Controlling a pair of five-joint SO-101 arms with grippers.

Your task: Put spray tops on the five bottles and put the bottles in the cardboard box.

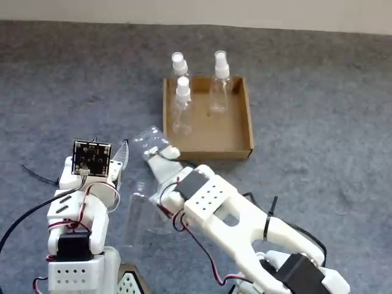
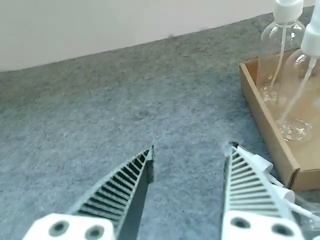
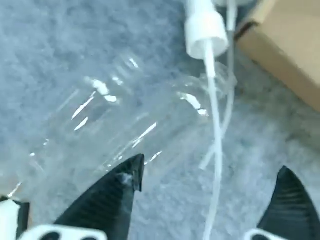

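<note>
my right jaws are hanging apart over a clear bottle [image 3: 100, 125] lying on the table [image 1: 318, 92], a spray top [image 3: 205, 27] sitting by its neck. my left jaws are partly apart over grey table nearby. three topped bottles [image 1: 182, 110] are standing in the cardboard box [image 1: 208, 150].

The left arm [image 1: 76, 245] stands folded at 7 o'clock in the high view, wrist raised. The left gripper [image 2: 190, 150] points toward 12 o'clock, its ribbed fingers partly open. The right arm [image 1: 223, 208] stretches from 5 o'clock toward 11, ending near centre. The right gripper [image 3: 210, 170] tilts downward, its dark fingers well apart. The two grippers sit just beside each other.
</note>
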